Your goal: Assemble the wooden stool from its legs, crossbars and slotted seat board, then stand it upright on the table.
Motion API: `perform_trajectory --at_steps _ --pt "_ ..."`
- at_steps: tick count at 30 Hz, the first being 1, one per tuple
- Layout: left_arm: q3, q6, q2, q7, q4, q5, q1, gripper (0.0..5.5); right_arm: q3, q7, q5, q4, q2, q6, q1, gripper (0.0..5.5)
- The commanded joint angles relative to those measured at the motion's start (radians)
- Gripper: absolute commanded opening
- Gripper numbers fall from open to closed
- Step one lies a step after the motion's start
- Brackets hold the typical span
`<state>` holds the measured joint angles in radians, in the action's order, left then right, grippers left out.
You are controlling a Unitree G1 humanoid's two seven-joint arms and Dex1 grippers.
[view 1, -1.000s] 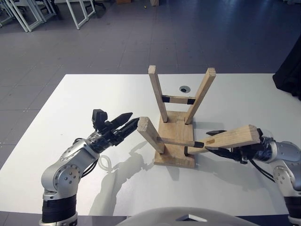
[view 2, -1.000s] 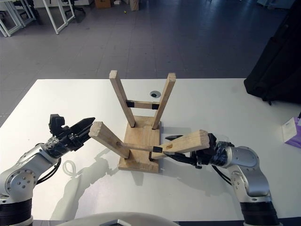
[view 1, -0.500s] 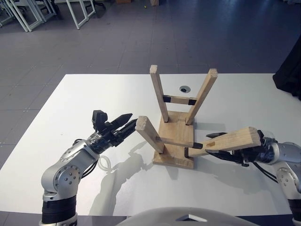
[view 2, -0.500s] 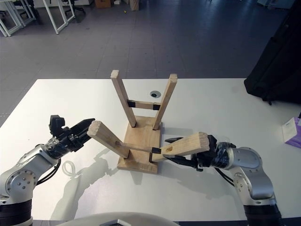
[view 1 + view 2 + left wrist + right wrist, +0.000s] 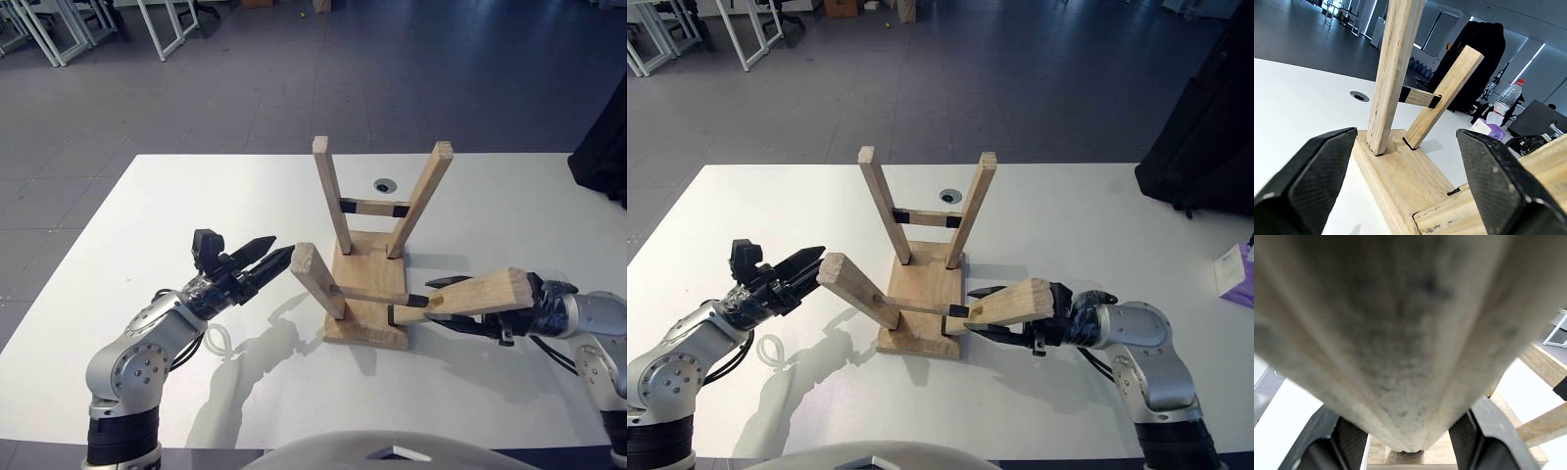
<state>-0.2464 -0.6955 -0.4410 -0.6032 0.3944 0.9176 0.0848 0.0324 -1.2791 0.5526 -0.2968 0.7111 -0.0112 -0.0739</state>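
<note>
The seat board lies flat on the white table with two legs standing in it, joined by a crossbar. A second leg pair leans over the board's near end: its left leg holds a crossbar that is not yet in the right leg's slot. My right gripper is shut on the right leg, whose wood fills the right wrist view. My left gripper is open, its tips just left of the left leg's top end. The left wrist view shows its fingers spread around the standing legs.
A round cable hole sits in the table behind the stool. A clear tube loop lies by my left arm. A purple-and-white box is at the table's far right edge. Floor and desk frames lie beyond the table.
My right gripper has drawn the right leg slightly leftward and lower, toward the board. The left leg's top has shifted a little right. My left gripper has stayed put.
</note>
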Motion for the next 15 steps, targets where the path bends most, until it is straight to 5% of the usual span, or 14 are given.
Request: perform_trajectory --at_steps 1,15 --pt "0.007 0.012 0.006 0.014 0.017 -0.015 0.013 3.76 -0.025 0.038 -0.047 -0.011 0.032 -0.064 0.022 2.04" --pt "0.016 -0.002 0.004 0.139 0.019 -0.092 0.023 3.76 -0.115 0.312 -0.129 -0.020 -0.016 -0.302 0.134 2.04"
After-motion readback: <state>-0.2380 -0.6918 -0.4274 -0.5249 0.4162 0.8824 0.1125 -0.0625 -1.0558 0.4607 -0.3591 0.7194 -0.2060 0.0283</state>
